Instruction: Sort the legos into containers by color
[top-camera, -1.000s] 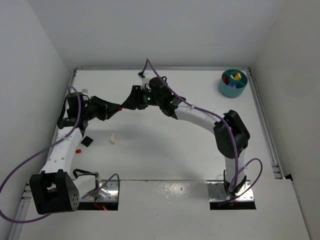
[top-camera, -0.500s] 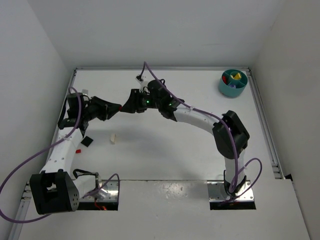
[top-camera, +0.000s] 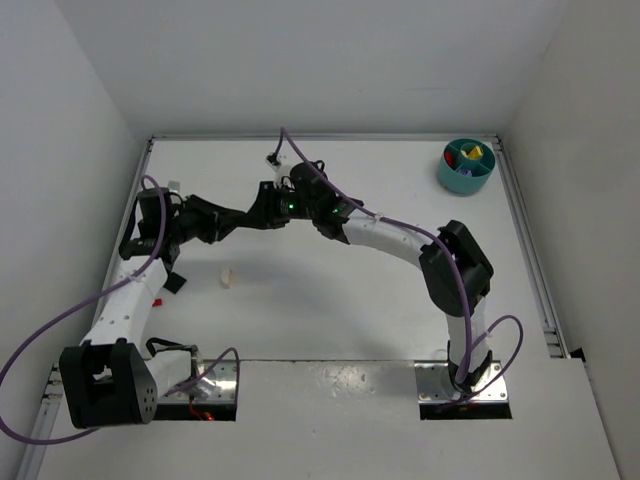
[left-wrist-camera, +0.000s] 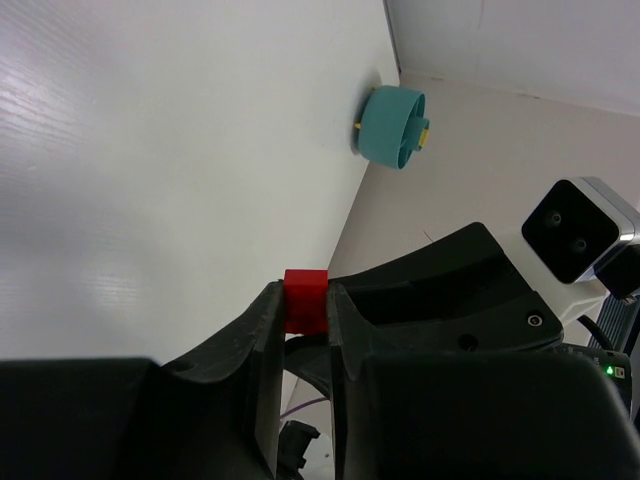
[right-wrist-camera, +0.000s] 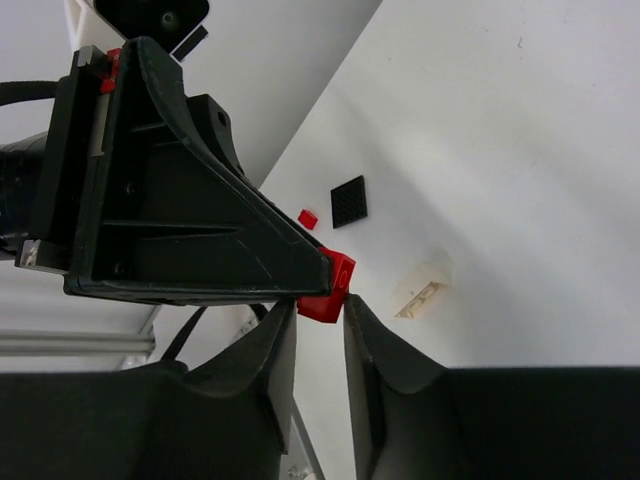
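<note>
**brickhunter:** Trying to spot the red lego (left-wrist-camera: 305, 298) in this one. Seeing it anywhere?

**yam_watcher:** Yep, seeing it clamped tight between the fingers of the left gripper (left-wrist-camera: 302, 312), held up off the table (top-camera: 330, 310), left of centre. Also seeing the right gripper (right-wrist-camera: 318, 312) nosed in tip to tip against the left one. Its jaws are narrow, with one finger on each side of that brick. Not managing to tell whether those fingers are actually squeezing it or just flanking it.

**brickhunter:** Getting anything from the wrist cams that the overhead is hiding?

**yam_watcher:** Loads.
- **Overhead:** only getting two black grippers meeting, and pretty much losing the brick between them. Only getting a look inside the dish from here too: wedge compartments with yellow and red bits in there.
- **Left wrist:** getting the brick square-on. Also getting the teal dish (left-wrist-camera: 385, 120) way off in the far corner, side-on, with a yellow bit poking up at its rim, and the right wrist's camera (left-wrist-camera: 575, 230) staring back.
- **Right wrist:** picking up stuff lying on the table underneath. Seeing a cream lego (right-wrist-camera: 420, 290), a tiny red lego (right-wrist-camera: 308, 217) and a black square tile (right-wrist-camera: 348, 201) just beside that.

**brickhunter:** And the room?

**yam_watcher:** Looking at a plain white tabletop boxed in by white walls. Also seeing metal rails (top-camera: 530, 250) down the sides, purple cables (top-camera: 50, 325) looping off both arms, and a green light (top-camera: 291, 208) glowing by the right wrist.
</note>
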